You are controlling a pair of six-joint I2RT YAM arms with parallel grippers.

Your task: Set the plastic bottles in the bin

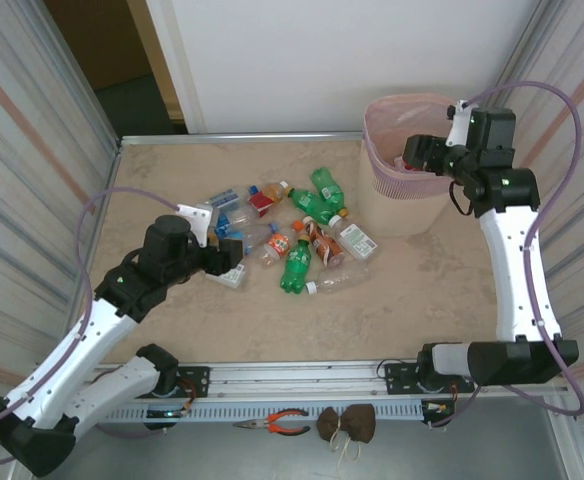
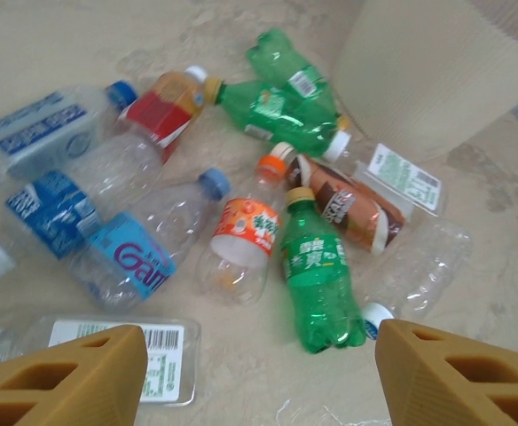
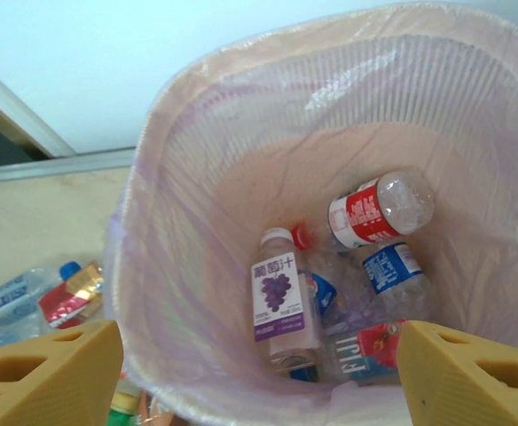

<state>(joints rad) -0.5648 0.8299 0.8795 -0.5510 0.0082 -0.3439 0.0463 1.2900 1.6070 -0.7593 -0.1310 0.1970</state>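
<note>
Several plastic bottles (image 1: 302,235) lie in a loose pile mid-table, left of the bin (image 1: 377,140). My left gripper (image 1: 230,262) hovers open over the pile's left edge. Nothing sits between its fingers (image 2: 64,377). A green bottle (image 2: 319,275), an orange-labelled bottle (image 2: 241,240) and a flat clear bottle (image 2: 108,351) lie just ahead of it. My right gripper (image 1: 412,155) hangs open above the bin's mouth (image 3: 153,177), holding nothing. Inside the bin lie a grape-label bottle (image 3: 283,302), a red-label bottle (image 3: 374,209), a blue-label bottle (image 3: 394,271) and a Fiji bottle (image 3: 365,351).
Striped side walls close in the table on the left and right. The bin's ribbed wall (image 2: 419,71) rises just right of the pile. Red-handled pliers (image 1: 277,422) and a brown pouch (image 1: 347,422) lie on the ledge below the arm rail.
</note>
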